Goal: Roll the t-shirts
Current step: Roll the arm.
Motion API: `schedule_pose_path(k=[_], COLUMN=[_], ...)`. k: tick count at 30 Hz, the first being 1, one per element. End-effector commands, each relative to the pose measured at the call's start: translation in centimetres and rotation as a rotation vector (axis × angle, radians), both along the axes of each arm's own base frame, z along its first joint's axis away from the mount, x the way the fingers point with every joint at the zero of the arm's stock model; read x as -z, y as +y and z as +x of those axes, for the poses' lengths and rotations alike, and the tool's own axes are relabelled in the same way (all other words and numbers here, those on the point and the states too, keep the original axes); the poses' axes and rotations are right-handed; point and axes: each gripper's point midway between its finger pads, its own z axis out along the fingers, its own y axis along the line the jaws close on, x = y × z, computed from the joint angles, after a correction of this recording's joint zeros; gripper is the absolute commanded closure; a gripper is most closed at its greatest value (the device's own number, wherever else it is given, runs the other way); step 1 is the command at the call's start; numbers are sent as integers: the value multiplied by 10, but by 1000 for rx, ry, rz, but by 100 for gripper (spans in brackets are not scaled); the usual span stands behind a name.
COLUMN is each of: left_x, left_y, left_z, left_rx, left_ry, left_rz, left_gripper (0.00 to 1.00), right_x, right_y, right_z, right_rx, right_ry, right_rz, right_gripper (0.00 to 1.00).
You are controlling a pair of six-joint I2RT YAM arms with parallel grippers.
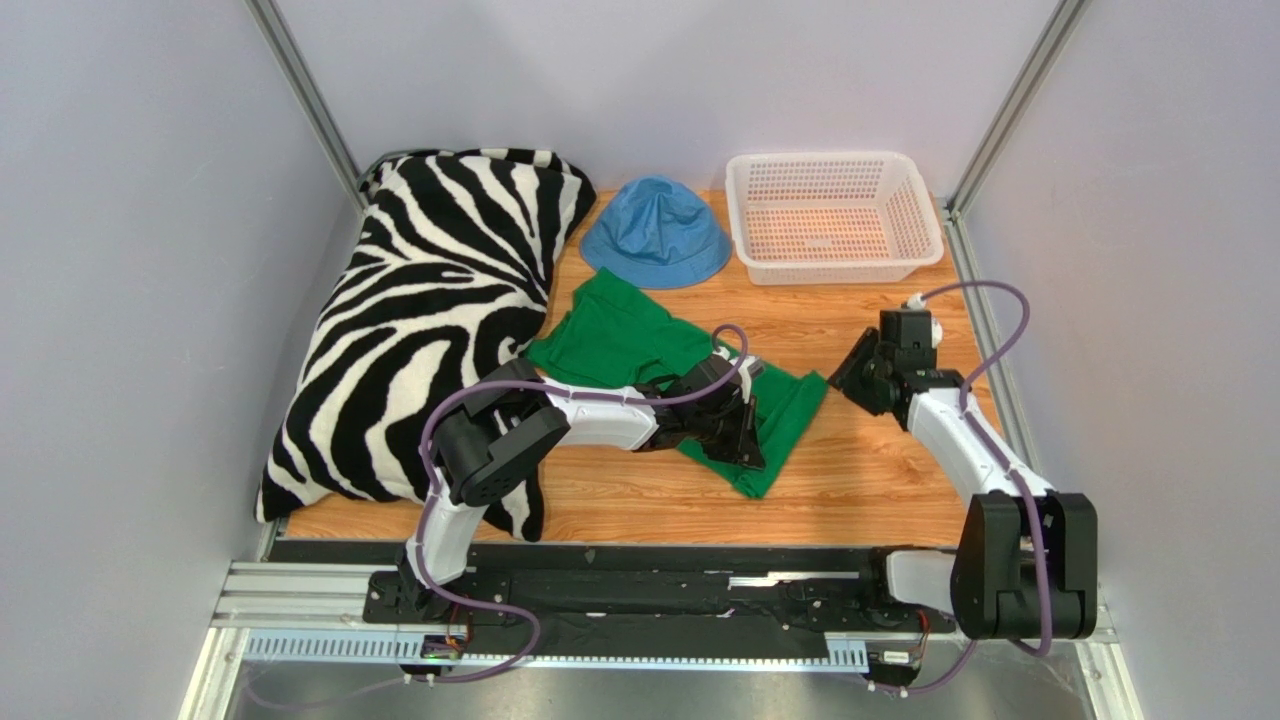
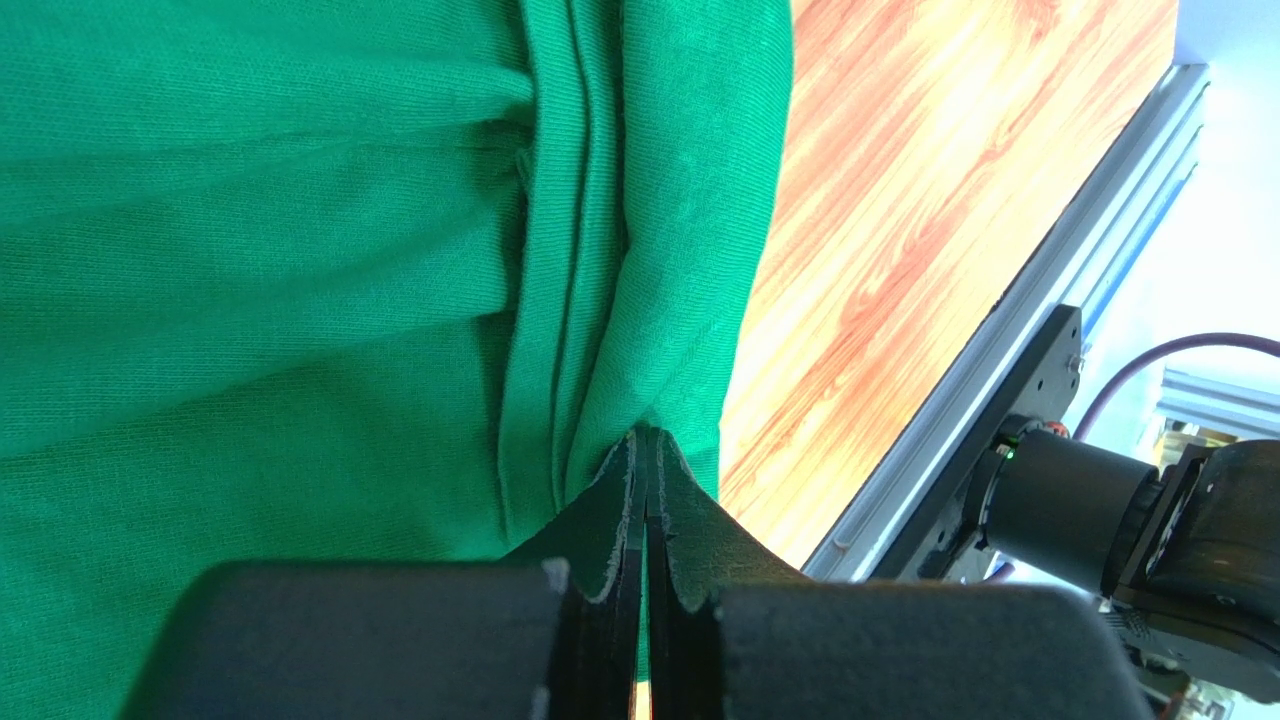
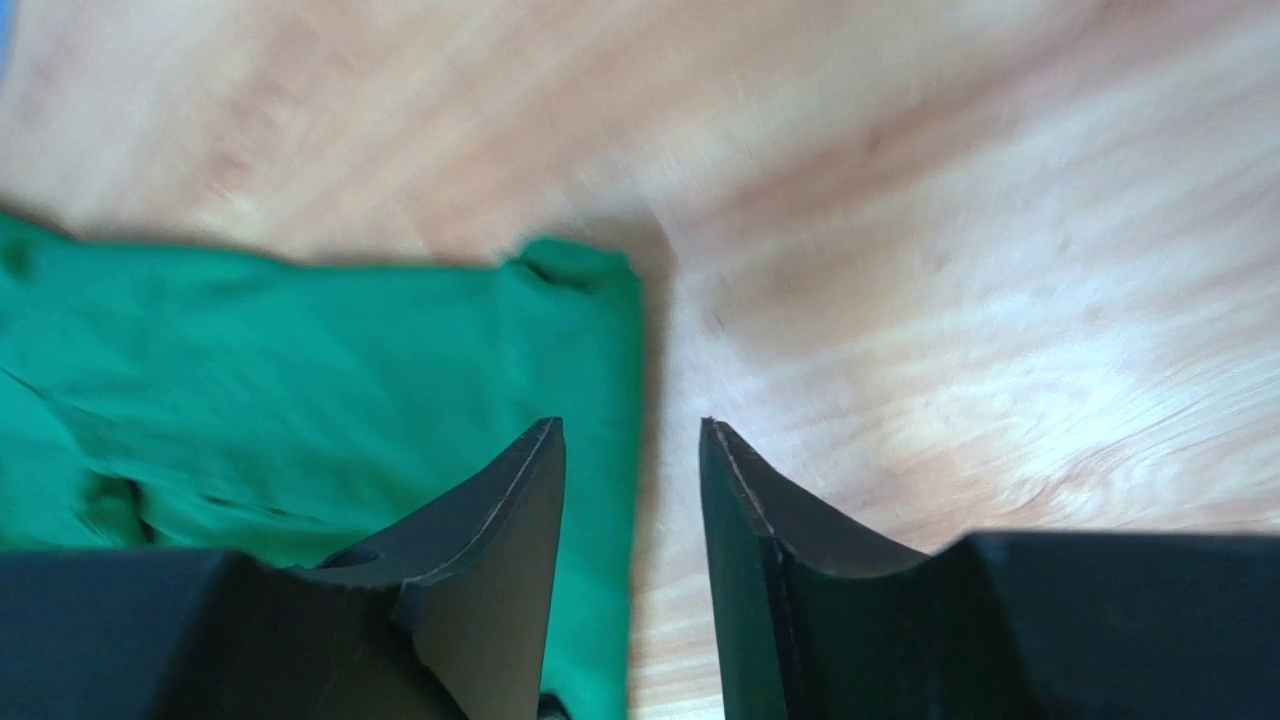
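Note:
The bright green t-shirt (image 1: 628, 345) lies crumpled on the wooden table, between the pillow and my right arm. My left gripper (image 1: 739, 432) rests on its near right part. In the left wrist view that gripper (image 2: 648, 438) is shut on a gathered fold of the t-shirt (image 2: 301, 270), and creases run to its tip. My right gripper (image 1: 846, 378) hovers just off the shirt's right edge. In the right wrist view it (image 3: 631, 428) is open and holds nothing; one finger is over the t-shirt (image 3: 301, 375), the other over bare wood.
A zebra-striped pillow (image 1: 421, 330) fills the left side. A blue bucket hat (image 1: 657, 233) sits behind the shirt. A white mesh basket (image 1: 831, 213) stands at the back right. The metal rail (image 1: 601, 578) runs along the near edge.

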Motion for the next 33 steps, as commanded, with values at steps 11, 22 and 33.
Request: schedule_pose_path(k=[11, 22, 33], left_x=[23, 21, 12], left_y=[22, 19, 15], left_z=[-12, -13, -15], left_rx=[5, 14, 45], left_ry=[27, 28, 5], left_rz=[112, 100, 88], left_gripper=[100, 100, 100], right_x=[40, 50, 62], right_y=[27, 17, 8], right_z=[5, 17, 15], right_rx=[14, 55, 88], right_ry=[-191, -202, -58], right_rz=[304, 327, 255], right_gripper=[53, 49, 75])
